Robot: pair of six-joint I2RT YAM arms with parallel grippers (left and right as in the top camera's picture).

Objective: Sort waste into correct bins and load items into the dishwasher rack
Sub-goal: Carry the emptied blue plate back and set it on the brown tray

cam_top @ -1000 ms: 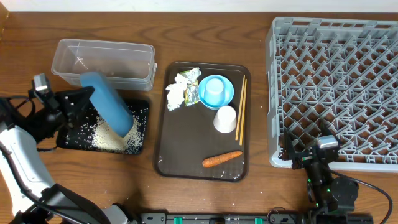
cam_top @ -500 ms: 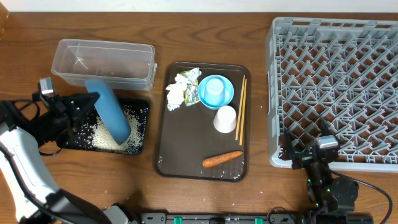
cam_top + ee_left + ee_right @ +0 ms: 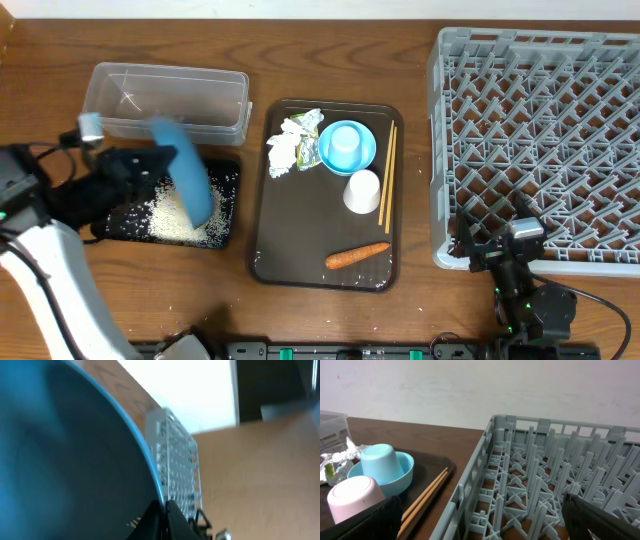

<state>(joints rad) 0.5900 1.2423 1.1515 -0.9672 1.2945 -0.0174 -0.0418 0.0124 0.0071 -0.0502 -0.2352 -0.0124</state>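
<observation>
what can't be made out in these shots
- Overhead: the blue bowl is motion-blurred, so its tilt is unclear.
- Overhead: the bowl covers part of the black tray, hiding some of the rice.
- Left wrist: the bowl fills the left half of the frame; the left gripper is cut off by the bottom edge.

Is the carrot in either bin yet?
No, the carrot lies on the dark-brown serving tray, not in a bin.
</observation>
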